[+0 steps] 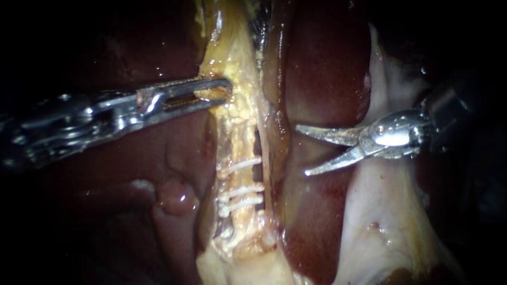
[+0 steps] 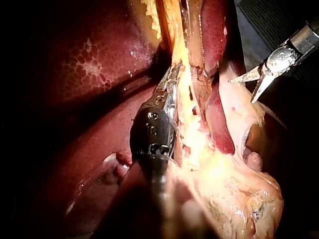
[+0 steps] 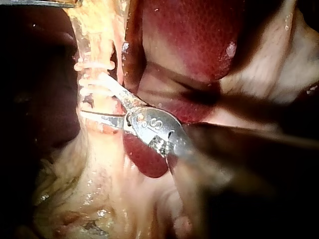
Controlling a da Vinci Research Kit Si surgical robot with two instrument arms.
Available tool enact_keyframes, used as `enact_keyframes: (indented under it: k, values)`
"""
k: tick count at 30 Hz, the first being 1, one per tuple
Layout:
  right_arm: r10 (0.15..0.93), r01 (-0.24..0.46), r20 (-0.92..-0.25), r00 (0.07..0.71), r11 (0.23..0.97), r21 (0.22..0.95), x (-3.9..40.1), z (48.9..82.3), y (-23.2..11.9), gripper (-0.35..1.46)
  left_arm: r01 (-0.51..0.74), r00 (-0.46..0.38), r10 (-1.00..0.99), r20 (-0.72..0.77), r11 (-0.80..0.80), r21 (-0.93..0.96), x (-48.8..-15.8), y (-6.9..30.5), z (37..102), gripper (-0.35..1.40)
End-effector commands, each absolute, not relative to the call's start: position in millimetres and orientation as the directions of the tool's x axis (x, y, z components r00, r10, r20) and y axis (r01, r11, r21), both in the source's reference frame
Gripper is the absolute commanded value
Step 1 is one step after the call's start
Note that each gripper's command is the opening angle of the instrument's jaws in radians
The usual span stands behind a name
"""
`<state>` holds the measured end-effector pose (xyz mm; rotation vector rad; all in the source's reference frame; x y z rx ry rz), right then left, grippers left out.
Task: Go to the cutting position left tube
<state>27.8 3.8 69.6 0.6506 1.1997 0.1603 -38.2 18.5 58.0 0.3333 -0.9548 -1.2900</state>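
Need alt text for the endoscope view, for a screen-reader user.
The right instrument, blades open, hovers over dark red liver, short of a pale yellow tube crossed by several white clips. The left instrument comes in from the left, its tip against the yellow tissue above the clips.

In endoscope view, darkness hides the shaft of the right instrument.

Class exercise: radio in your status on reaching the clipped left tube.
Right instrument, blades open, short of the left tube. Left instrument at yellow tissue above the clips. Tube uncut. Brownish strand lies between blades and tube.
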Motion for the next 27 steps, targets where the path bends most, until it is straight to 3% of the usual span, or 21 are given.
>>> enact_keyframes:
  k: [1,14,17,27]
  values:
    - [0.451,0.228,-0.804,0.388,0.798,0.558,28.1,70.1,3.3,1.43,0.657,-0.033,-0.910,0.414,0.292,0.695,-37.9,18.6,57.6,-0.35]
    - [0.531,0.220,-0.727,0.436,0.720,0.658,31.5,73.2,2.3,1.43,0.652,-0.061,-0.906,0.419,0.282,0.704,-36.3,18.8,54.2,-0.35]
    - [0.576,0.206,-0.676,0.460,0.672,0.712,31.9,73.8,2.0,1.43,0.651,-0.059,-0.904,0.424,0.287,0.702,-36.2,18.8,54.0,-0.35]
    - [0.601,0.208,-0.613,0.513,0.606,0.768,33.5,76.2,1.7,1.41,0.651,-0.062,-0.904,0.424,0.285,0.703,-36.1,18.6,53.3,-0.35]
